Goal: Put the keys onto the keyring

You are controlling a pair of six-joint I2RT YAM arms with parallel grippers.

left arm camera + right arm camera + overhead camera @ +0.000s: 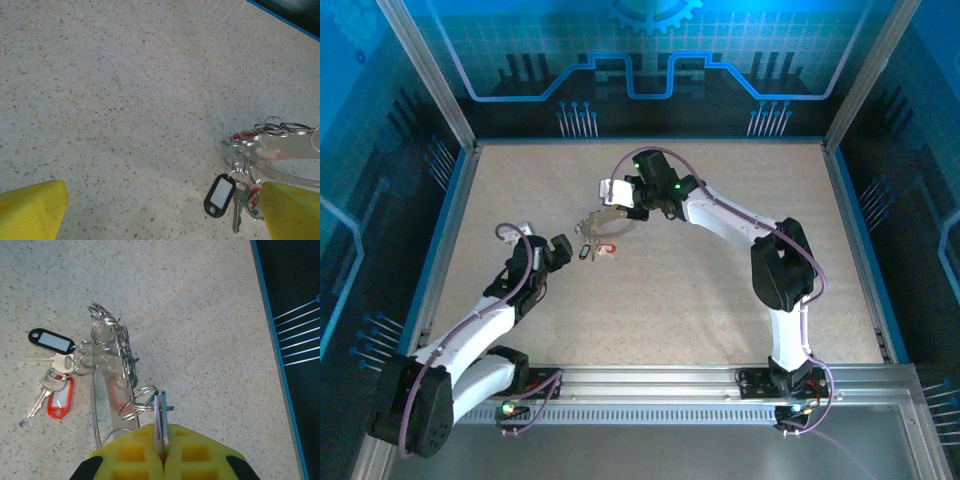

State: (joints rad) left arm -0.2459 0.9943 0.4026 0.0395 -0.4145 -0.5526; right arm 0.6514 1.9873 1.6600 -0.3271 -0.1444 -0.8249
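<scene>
Right gripper pinches flat lilac tag; shiny oblong keyring, silvery keys beside.

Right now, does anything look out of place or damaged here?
Nothing spilled or broken. One oddity: the right gripper is shut on a thin lilac tag, not on the keyring itself, which seems to trail from it by a small split ring. The keys lie bunched at its far end.

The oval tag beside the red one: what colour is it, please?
Black rim, white insert; the oval plastic tag shows best in the right wrist view.
</scene>
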